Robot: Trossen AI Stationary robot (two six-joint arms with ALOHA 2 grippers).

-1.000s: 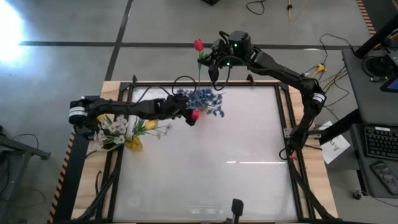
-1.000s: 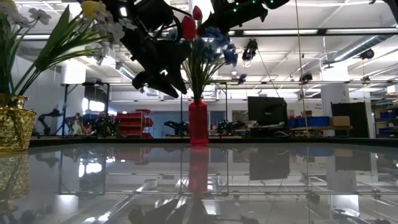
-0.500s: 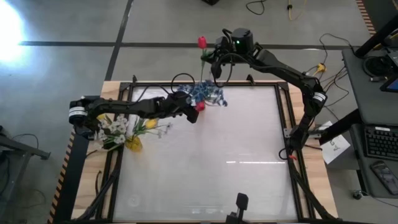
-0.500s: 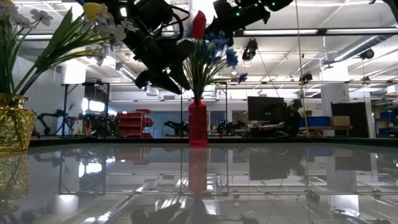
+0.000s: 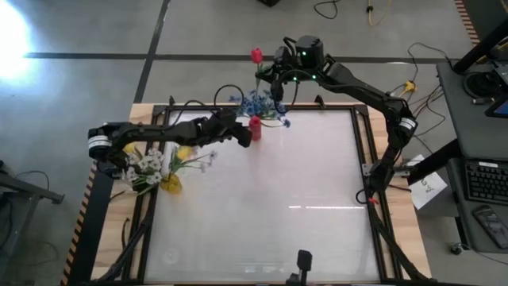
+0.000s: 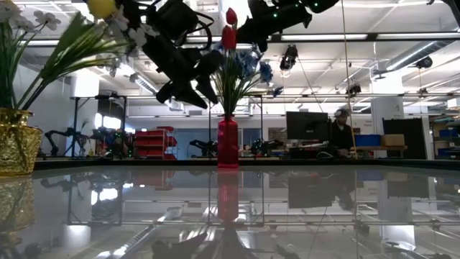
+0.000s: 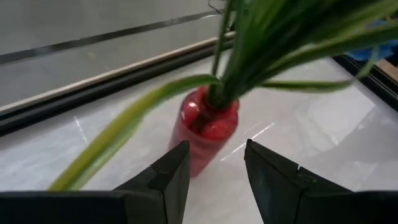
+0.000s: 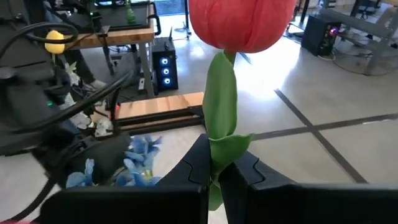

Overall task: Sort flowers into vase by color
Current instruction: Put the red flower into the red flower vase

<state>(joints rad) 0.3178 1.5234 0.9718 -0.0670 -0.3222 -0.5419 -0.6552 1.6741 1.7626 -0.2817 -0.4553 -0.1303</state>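
The flowers are sitting in 2 vases and in 1 end effector. At the left edge of the worktop (image 5: 317, 238), a gold vase (image 5: 170, 185) is holding white sprays (image 5: 147, 165) and yellow tulips (image 5: 184, 152); in the low view the same gold vase (image 6: 16, 140) is standing at the far left with a yellow tulip head (image 6: 103, 7) leaning out above it.

The left arm is reaching from that side across to the back edge of the worktop, and the left end effector (image 5: 244, 137) is hovering just beside the red vase (image 5: 255, 127). In the left wrist view its 2 fingers (image 7: 173, 177) are standing apart with nothing between them, the left end effector (image 7: 216, 174) released and pointing at the red vase (image 7: 207, 127), from which green stems are rising.

The red vase (image 6: 228, 142) is standing upright at the back middle of the worktop and is carrying blue blossoms (image 5: 258, 104) and a red tulip (image 6: 228, 36).

To the right of it, the right arm is coming in from the right side, and the right end effector (image 5: 278, 83) is hanging beyond the back edge, above the red vase. It is clenched on the stem of another red tulip (image 5: 256, 56); the right wrist view is showing the right end effector (image 8: 219, 171) pinching the green stem with the red bloom (image 8: 241, 23) above it.
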